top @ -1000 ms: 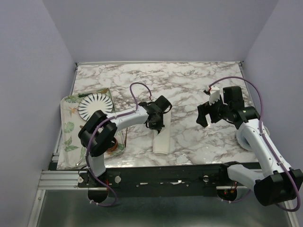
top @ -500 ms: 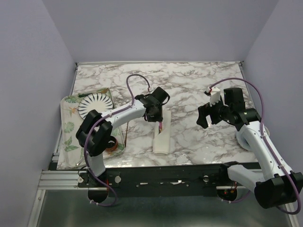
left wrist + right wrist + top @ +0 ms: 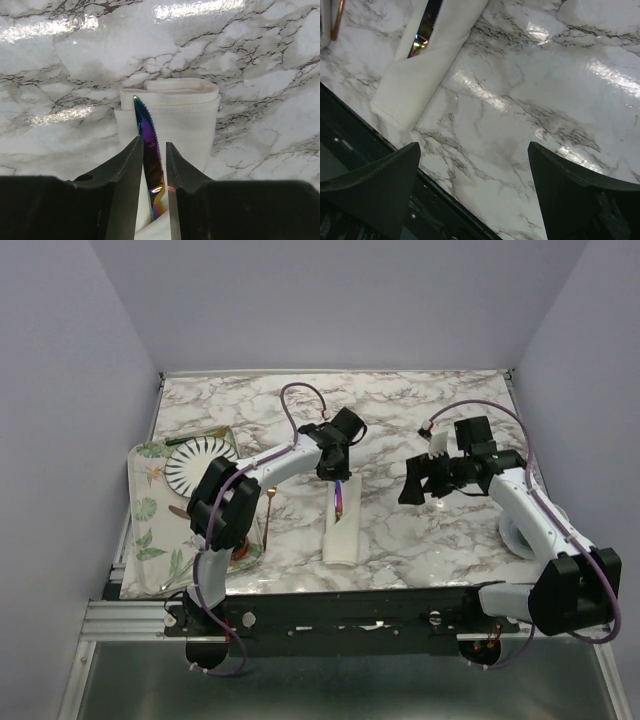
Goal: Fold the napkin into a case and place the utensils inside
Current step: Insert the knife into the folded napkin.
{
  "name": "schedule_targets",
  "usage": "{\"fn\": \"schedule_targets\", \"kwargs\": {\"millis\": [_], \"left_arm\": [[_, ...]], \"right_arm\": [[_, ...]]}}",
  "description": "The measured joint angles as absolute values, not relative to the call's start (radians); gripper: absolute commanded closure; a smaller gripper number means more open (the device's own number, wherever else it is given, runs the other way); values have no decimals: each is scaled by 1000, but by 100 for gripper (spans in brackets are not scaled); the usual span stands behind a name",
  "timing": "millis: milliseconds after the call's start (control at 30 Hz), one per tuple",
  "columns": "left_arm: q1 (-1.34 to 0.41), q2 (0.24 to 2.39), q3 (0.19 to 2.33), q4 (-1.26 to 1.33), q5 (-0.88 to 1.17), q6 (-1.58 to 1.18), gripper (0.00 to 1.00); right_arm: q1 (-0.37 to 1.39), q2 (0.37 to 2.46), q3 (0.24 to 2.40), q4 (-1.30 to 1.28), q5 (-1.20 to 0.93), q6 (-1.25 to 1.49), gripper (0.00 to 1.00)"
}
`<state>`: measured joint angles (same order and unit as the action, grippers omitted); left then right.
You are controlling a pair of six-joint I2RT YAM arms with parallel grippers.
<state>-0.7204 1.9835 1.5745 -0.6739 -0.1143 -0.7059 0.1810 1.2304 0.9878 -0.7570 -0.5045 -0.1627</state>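
Cream cloth, folded into the case (image 3: 341, 540), lies lengthwise on the marble table (image 3: 420, 410) near its front edge, between my two arms in the top view. The purple-blue utensil (image 3: 340, 502) shows at the case's far end. My left gripper (image 3: 336, 468) hangs just beyond that end, above the utensil. The right gripper (image 3: 422, 485) sits well off to the right. A thin gold piece at the tray's (image 3: 140, 502) right edge may be the copper-gold fork (image 3: 268, 502), but it is too small for me to be sure. A striped plate (image 3: 200, 462) sits on the tray.

From the left wrist, the serrated blade lies on the cloth, its tip just short of the folded end. My fingers stand a little parted either side of it, apparently not pinching it.

From the right wrist, the fingers are spread wide over bare marble with nothing between them. The case and utensil lie apart at upper left.
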Motion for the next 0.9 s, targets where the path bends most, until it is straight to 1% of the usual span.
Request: {"fn": "schedule_targets", "kwargs": {"millis": [167, 400, 667, 833, 900], "left_arm": [[-720, 2025, 1593, -686, -118, -701, 64], [-715, 2059, 1612, -699, -120, -695, 62], [-715, 2108, 1646, -718, -120, -685, 60], [-714, 2128, 1678, -738, -120, -677, 63], [-714, 2135, 1684, -744, -120, -673, 66]], "right_arm": [[181, 1374, 1018, -687, -612, -37, 16], [181, 1590, 1071, -532, -721, 164, 22], [192, 1781, 1158, -429, -758, 284, 27], [218, 1877, 1193, -393, -776, 335, 30], [230, 1906, 1206, -385, -780, 348, 31]]}}
